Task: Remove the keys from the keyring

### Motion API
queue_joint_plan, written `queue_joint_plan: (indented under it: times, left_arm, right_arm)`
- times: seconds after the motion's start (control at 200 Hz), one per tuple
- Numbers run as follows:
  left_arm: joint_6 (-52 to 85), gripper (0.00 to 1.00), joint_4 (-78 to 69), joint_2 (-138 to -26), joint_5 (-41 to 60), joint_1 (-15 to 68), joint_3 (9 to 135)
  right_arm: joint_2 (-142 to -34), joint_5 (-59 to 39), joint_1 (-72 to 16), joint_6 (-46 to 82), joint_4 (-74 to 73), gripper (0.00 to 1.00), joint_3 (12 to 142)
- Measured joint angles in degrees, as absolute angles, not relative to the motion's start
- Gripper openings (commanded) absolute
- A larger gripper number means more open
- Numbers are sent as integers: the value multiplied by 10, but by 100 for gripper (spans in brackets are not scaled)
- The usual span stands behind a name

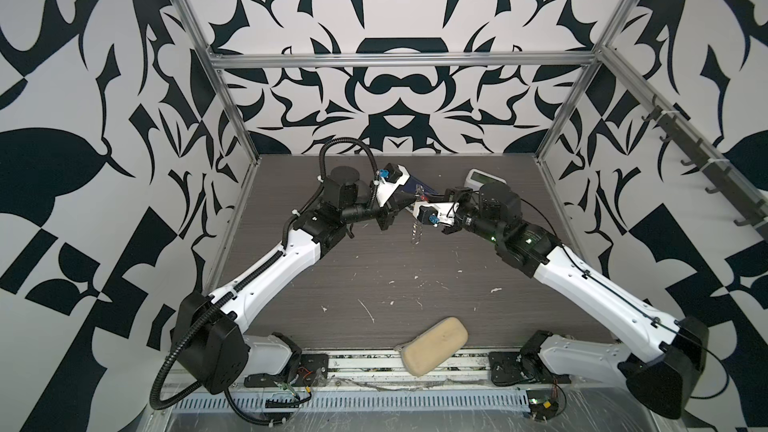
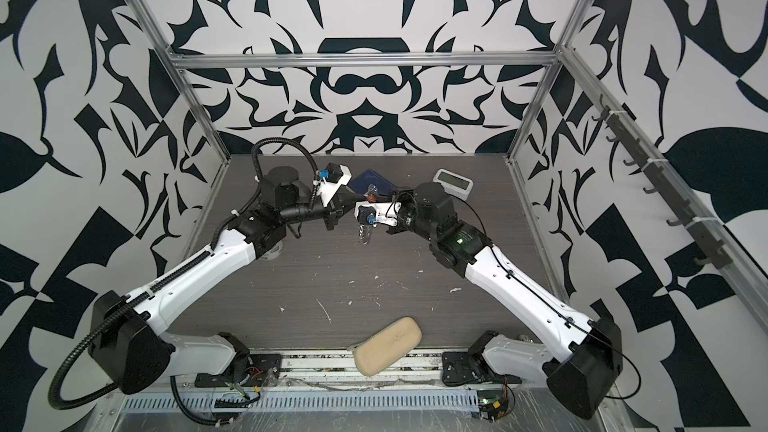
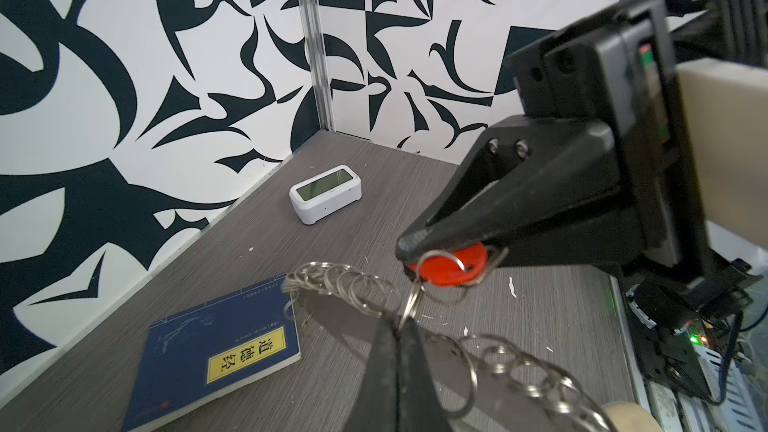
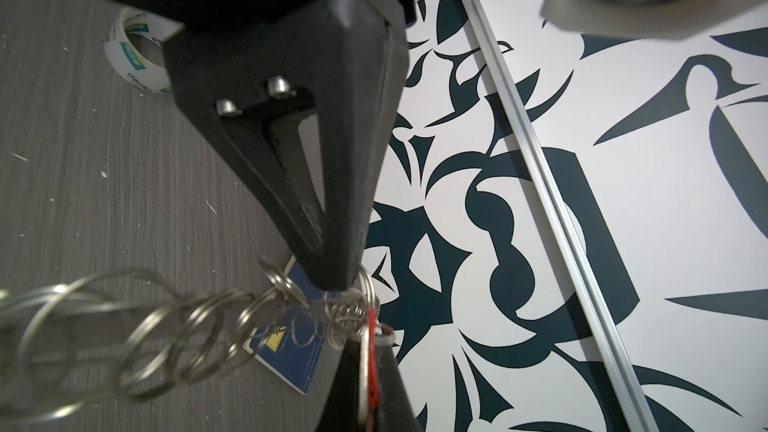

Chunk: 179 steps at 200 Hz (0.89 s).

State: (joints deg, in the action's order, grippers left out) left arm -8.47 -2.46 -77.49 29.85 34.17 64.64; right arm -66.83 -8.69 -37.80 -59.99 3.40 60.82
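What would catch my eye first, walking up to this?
Two robot arms meet nose to nose above the back of the grey table: the left gripper pinches a keyring fringed with silver rings, and the right gripper clamps a bright red key tag linked to it. Bold black-and-white patterned walls surround everything.

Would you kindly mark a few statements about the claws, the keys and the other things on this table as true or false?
1. The right claw is shut on the red tag of the keys. True.
2. The keyring lies flat on the table. False: it is held up above the table in the shut left claw.
3. The blue book stands upright against the wall. False: it lies flat on the table.
4. The white clock rests on the table, apart from the blue book. True.
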Motion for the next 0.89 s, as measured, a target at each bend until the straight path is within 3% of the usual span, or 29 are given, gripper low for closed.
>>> queue_joint_plan:
  times: [0.455,0.895]
  left_arm:
    - [-72,0,60,-810,324,334,726]
    - [-64,0,104,-830,334,332,751]
  right_arm:
    - [-688,-96,-369,-633,100,0,673]
    - [-723,-74,-368,-758,193,0,744]
